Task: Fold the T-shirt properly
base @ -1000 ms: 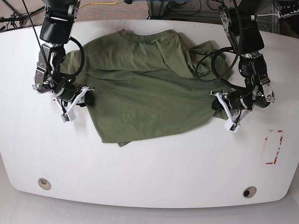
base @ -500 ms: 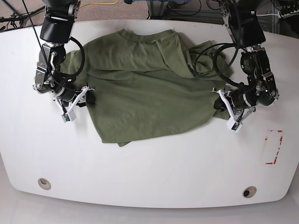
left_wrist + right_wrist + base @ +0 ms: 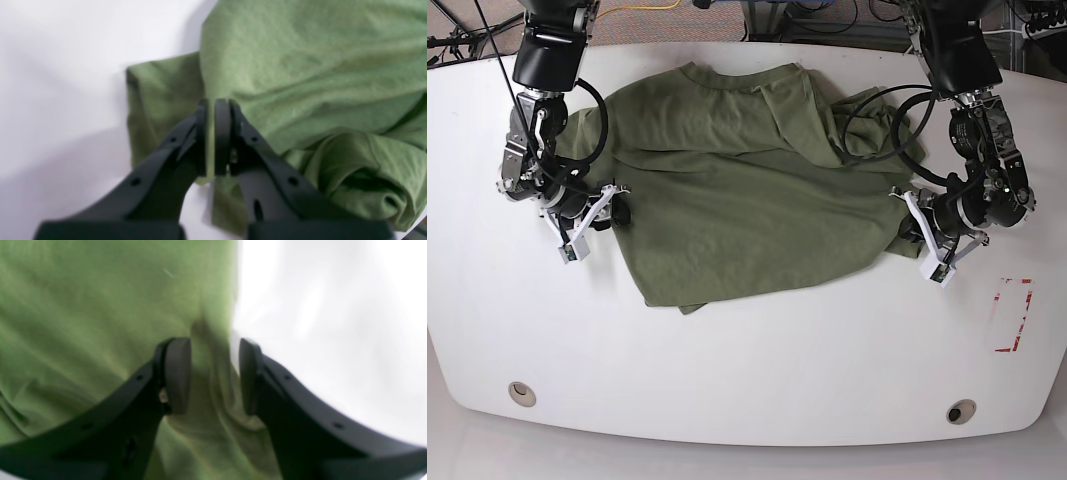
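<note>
Spreading across the upper middle of the smooth white table [image 3: 747, 350], the plain olive-green, short-sleeved cotton T-shirt [image 3: 737, 180] lies soft and creased, its ribbed collar toward the far edge and one sleeve bunched into folds on the base view's right side. The weave looks fine and matte in the wrist views, with shallow wrinkles running across the cloth.

The left gripper [image 3: 213, 136], made of black moulded plastic with rounded flat pads, sits at the shirt's right-hand edge in the base view. Its jaws are nearly together with a thin fold of green fabric caught between the pads, the cloth's hem corner lying on the table just beyond them.

The right gripper [image 3: 213, 376], of the same black plastic, rests at the shirt's opposite edge. Its jaws stand a little apart, with a raised ridge of fabric lying in the gap between the pads; the pads do not press the ridge. One pad is over the cloth, the other over the line where green cloth meets white table.

A red-and-white rectangular marking [image 3: 1012, 315] lies on the table, well apart from the shirt.
</note>
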`<act>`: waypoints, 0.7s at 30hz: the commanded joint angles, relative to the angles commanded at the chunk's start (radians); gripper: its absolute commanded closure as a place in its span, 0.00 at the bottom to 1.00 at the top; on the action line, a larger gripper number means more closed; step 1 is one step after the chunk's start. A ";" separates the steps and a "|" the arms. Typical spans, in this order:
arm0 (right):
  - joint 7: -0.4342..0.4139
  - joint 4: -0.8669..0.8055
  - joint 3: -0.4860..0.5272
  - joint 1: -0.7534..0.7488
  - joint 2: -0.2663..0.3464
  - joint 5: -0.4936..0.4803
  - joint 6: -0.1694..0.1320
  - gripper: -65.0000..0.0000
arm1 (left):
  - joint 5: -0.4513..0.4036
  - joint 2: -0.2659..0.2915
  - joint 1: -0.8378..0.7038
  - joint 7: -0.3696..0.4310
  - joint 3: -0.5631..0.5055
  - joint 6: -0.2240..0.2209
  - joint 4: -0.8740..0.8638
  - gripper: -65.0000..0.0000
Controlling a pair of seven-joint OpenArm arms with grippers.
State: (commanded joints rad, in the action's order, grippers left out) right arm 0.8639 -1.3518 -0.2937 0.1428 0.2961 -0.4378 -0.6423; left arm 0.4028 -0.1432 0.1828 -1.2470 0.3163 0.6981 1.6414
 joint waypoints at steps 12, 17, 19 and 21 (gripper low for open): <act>0.003 0.020 0.004 0.001 -0.002 -0.013 -0.002 0.42 | -0.014 -0.020 -0.078 -0.075 -0.109 0.000 0.115 0.93; -0.002 0.021 0.003 -0.011 0.000 -0.015 0.001 0.34 | -0.019 -0.025 -0.093 -0.094 -0.157 0.000 0.158 0.90; -0.001 0.021 0.003 -0.014 0.000 -0.015 0.001 0.35 | -0.019 -0.028 -0.087 -0.088 -0.156 0.000 0.145 0.90; -0.001 0.020 0.003 -0.017 0.001 -0.016 0.000 0.36 | -0.019 -0.032 -0.070 -0.073 -0.147 0.000 0.118 0.90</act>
State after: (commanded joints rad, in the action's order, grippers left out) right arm 0.8628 -1.3315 -0.2903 0.1258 0.2975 -0.4540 -0.6422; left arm 0.3833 -0.1752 0.1126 -1.3195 0.1691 0.6981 1.7592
